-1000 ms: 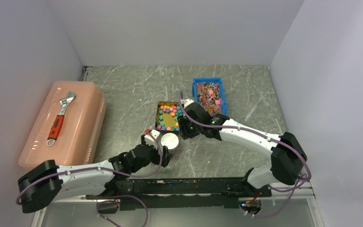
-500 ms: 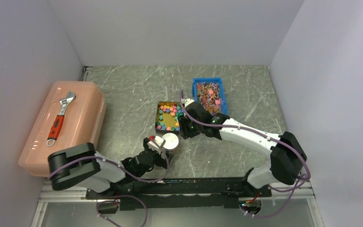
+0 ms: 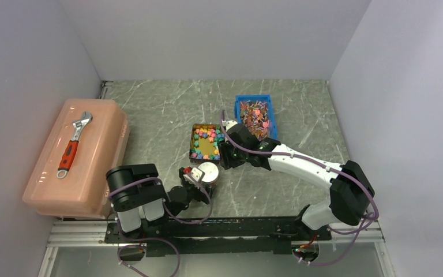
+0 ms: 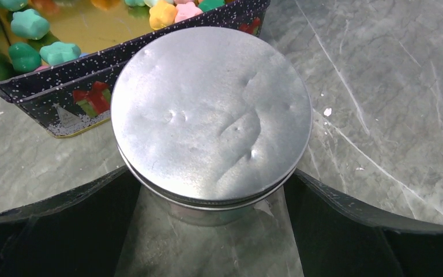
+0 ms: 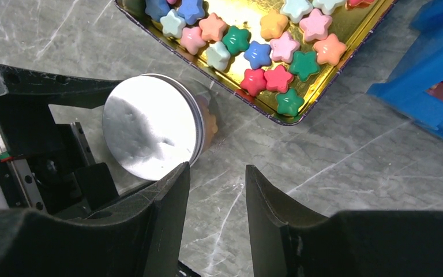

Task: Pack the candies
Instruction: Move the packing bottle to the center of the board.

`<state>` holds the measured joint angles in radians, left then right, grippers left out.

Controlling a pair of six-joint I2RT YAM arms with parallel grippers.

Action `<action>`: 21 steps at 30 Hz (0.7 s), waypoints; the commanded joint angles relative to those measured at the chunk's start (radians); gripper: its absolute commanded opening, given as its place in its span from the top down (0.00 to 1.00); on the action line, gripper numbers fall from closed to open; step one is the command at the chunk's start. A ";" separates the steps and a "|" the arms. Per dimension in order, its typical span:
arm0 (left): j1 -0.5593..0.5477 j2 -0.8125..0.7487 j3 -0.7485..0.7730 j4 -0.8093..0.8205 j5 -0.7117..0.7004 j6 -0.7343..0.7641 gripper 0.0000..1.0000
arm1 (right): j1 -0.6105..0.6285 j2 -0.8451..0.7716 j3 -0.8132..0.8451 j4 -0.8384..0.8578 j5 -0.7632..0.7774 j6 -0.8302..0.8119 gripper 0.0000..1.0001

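**Candies in open tin; left gripper wide around jar, right gripper part-open and empty**

Top view: the candies (image 3: 203, 135) lie in a rectangular tin (image 3: 192, 138) mid-table. The tin's long axis runs away from the arm bases. A lidded jar (image 3: 208, 171) stands upright just at the tin's near end. The left gripper (image 3: 195, 176) is at the jar's near-left side. The right gripper (image 3: 225, 158) is just right of the tin's near corner. A blue bin (image 3: 254, 97) sits right of the tin. A pink box (image 3: 98, 167) at far left carries a wrench (image 3: 72, 144).

Left wrist view: the jar's silver lid faces up and sits mid-frame. The fingers are spread wide, one on each side of the jar; contact cannot be told. The candies lie beyond the jar, away from the fingers.

Right wrist view: the fingers are part-open with bare table (image 5: 323, 167) between them, holding nothing. This view shows the candies as flat-lying stars with no long axis, and the tin's gold floor showing between them. Something orange shows through the jar's glass. The candies lie ahead of the fingertips, apart from them.
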<state>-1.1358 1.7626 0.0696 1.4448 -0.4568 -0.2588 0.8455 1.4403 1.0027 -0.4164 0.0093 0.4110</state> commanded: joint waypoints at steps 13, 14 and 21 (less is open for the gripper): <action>-0.005 0.087 0.064 0.216 0.045 0.053 0.21 | -0.009 -0.035 -0.033 0.047 -0.034 -0.005 0.57; -0.005 0.087 0.066 0.216 0.055 0.057 0.24 | -0.010 -0.036 -0.034 0.045 -0.035 -0.005 0.57; -0.005 0.083 0.079 0.216 0.204 0.083 0.46 | -0.010 -0.084 -0.055 0.022 -0.031 -0.005 0.57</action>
<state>-1.1358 1.8450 0.1291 1.4994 -0.3710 -0.1955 0.8391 1.4254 0.9604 -0.4034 -0.0128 0.4110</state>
